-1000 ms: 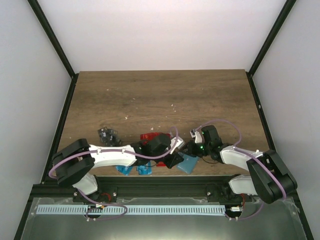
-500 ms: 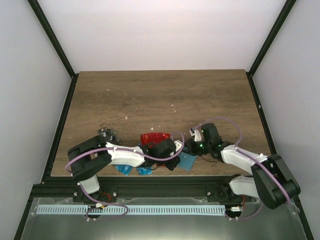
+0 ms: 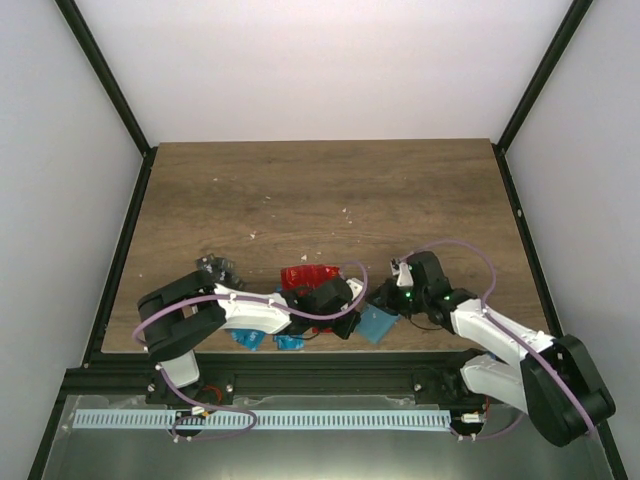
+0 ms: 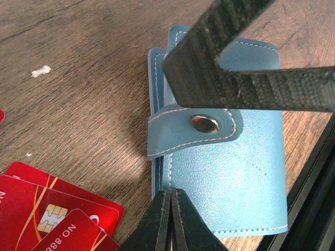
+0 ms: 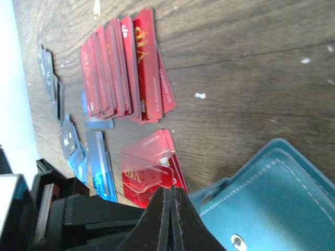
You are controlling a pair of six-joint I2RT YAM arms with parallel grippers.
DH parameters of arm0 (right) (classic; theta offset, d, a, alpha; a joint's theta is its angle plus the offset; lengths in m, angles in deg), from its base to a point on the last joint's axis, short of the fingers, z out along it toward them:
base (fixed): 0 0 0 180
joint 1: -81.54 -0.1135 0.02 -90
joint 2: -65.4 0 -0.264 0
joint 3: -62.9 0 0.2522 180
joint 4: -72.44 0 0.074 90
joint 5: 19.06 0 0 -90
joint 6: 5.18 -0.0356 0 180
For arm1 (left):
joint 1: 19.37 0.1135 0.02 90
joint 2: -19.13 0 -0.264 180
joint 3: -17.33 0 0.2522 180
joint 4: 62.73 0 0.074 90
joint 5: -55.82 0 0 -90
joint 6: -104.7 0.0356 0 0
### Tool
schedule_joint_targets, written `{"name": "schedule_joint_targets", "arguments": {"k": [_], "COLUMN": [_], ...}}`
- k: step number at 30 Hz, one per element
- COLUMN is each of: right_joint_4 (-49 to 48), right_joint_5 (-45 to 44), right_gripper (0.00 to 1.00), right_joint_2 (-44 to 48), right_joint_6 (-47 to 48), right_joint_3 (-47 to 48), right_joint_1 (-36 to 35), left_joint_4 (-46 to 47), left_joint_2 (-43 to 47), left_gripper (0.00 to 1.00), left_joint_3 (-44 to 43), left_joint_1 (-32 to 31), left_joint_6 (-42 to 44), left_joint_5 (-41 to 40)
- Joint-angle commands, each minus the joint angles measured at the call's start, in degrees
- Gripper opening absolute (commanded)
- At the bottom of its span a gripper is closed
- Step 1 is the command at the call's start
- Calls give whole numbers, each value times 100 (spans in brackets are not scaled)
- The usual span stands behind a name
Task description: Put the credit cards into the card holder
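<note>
card holder (image 3: 377,325): one, teal, laid flat at the near edge of the worktop (image 3: 330,190), right of centre; its strap is unfastened from its metal stud (image 4: 204,124).
blue cards (image 3: 247,340): two small clusters are seen along the near edge, left of the card holder; the number in each cannot be told.
left gripper (image 4: 170,197): clenched, the fingertips pressed together at the holder's left side; nothing is seen between them.
right gripper (image 5: 170,203): closed tight, its tips met above the holder's corner with nothing gripped. Its black fingers (image 4: 209,63) are seen crossing over the holder's far part from the left wrist. Whether the holder is touched cannot be told.
red cards (image 3: 308,275): two groups. Three overlapping cards are laid just beside the holder's left side. A fanned row of roughly eight is set farther in, near the middle of the worktop.
dark cards (image 3: 215,268): one cluster, placed toward the left edge, beyond the blue cards; its count cannot be told.
crumbs (image 3: 346,212): at least four pale specks are scattered over the middle of the worktop, beyond all the cards.
</note>
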Motion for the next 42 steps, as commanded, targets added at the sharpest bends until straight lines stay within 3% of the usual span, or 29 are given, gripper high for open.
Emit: {"name": "schedule_joint_targets", "arguments": {"k": [1,12,18,42], "right_joint_4": [20,109,-392,-143], "right_joint_5": [-197,-586,-549,-1343], "right_gripper": [1,1,1,1], "right_joint_2": [169,1012,1370,1454], "right_joint_6": [-359,-1244,-1705,-462], "right_joint_3": [-196,-817,-1415,-1210], "right_joint_1": [-44,-44,-44,-43], "left_joint_4": [-197,-256,-323,-441], "left_joint_2": [-143,-267,-324,-318], "left_gripper": [4,4,4,4], "left_joint_3": [69,-21,-90,-228], "left_joint_1": [-16,-20,-16,-130], "left_joint_6": [-81,-229,-255,-123], "left_joint_5": [-86,-123,-128,-64]}}
